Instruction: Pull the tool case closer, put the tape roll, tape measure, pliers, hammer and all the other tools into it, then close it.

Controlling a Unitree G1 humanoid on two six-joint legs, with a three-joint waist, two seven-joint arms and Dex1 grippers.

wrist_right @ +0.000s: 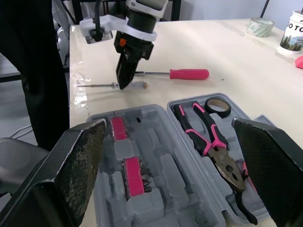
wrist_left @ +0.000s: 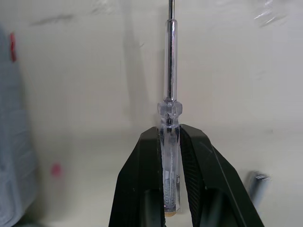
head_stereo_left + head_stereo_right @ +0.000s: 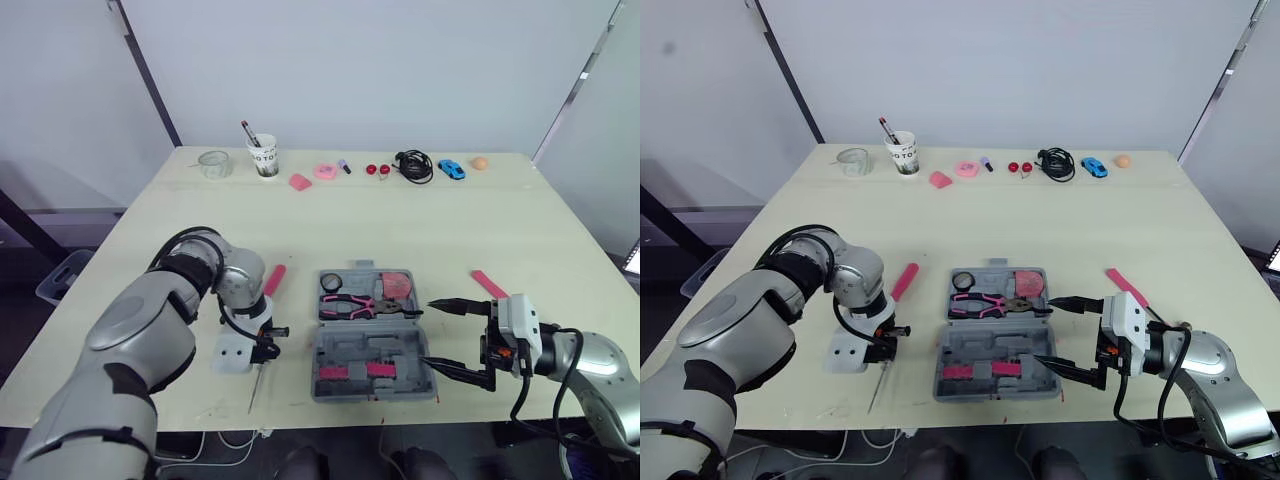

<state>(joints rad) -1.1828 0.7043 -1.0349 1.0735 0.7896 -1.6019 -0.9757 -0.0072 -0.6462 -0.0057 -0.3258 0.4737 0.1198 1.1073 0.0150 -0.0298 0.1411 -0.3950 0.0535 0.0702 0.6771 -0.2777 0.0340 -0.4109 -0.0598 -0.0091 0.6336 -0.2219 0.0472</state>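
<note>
One grey plastic tool case (image 3: 400, 352), one pair of pink-handled pliers (image 3: 358, 305), one clear-handled screwdriver (image 2: 169, 94), one pink-handled screwdriver (image 1: 189, 74).

Head pair: mounted high, facing forward and down, taking in the whole surface (image 3: 560, 250). The two frames nearly match, slightly offset sideways.
Left wrist: very close, looking along the left hand (image 2: 169, 133) and down the screwdriver (image 2: 170, 90).
Right wrist: low and near, facing across the open case (image 1: 156, 179) toward the left hand.
Both wrist views share the screwdriver and a case edge.
</note>
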